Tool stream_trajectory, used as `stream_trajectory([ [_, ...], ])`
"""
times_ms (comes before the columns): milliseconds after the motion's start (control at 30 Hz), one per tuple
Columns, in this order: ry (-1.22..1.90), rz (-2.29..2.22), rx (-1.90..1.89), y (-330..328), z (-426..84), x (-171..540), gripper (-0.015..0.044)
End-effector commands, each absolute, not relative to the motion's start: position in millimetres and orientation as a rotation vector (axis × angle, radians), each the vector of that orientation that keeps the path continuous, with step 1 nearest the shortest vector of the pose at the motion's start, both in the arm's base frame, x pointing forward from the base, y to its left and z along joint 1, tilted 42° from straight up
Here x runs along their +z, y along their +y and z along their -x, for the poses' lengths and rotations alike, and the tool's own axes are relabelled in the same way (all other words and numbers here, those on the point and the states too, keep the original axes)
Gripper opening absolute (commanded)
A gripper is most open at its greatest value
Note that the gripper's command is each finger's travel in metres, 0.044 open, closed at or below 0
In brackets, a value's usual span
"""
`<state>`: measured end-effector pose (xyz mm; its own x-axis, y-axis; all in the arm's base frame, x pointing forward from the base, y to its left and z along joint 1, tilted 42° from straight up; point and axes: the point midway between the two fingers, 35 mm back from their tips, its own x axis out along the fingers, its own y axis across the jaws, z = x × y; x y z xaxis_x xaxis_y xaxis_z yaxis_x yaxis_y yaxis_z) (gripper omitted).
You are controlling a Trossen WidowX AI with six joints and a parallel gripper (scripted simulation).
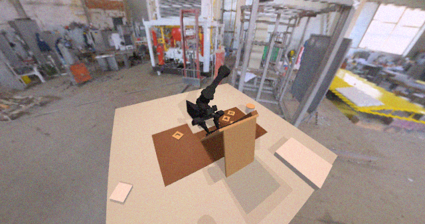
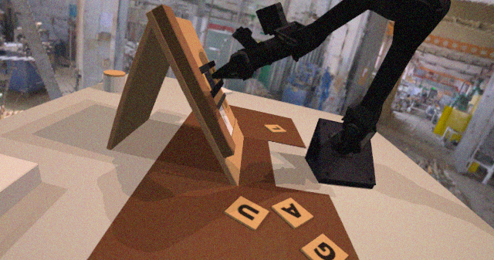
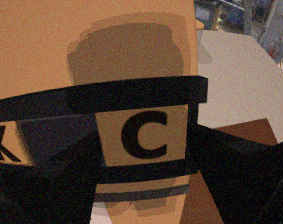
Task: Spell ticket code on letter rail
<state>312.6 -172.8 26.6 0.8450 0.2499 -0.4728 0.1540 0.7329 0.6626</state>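
Note:
My gripper [image 1: 213, 131] [image 2: 214, 75] [image 3: 144, 133] is shut on the C tile [image 3: 159, 157]. The C reads upright, with the tile between the dark bars of the rail [image 3: 142, 93] at its right end; one finger is on each side. A K tile [image 3: 3, 145] sits further left in the rail, with a gap between it and the C. The leaning board [image 1: 240, 147] [image 2: 174, 48] [image 3: 32, 50] carries the rail. The ticket [image 2: 226, 120] is white below the rail; its print cannot be read. Anything left of the K is out of the wrist view.
A U tile [image 2: 247, 212], an A tile [image 2: 292, 210] and a G tile [image 2: 323, 248] lie on the brown mat [image 1: 182, 157] [image 2: 174, 214]. Another tile [image 1: 178, 135] [image 2: 275, 128] lies opposite. An orange-topped can [image 1: 250, 108] [image 2: 114, 82], large box [image 1: 303, 161] and small box [image 1: 121, 192] stand around.

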Motion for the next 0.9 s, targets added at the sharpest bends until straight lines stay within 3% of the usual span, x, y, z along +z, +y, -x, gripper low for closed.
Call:
stream_trajectory([
  [0,0.576,-0.758,0.053,-171,-313,29,0.0000],
  [867,0.576,-0.759,0.053,-159,-316,39,0.0000],
])
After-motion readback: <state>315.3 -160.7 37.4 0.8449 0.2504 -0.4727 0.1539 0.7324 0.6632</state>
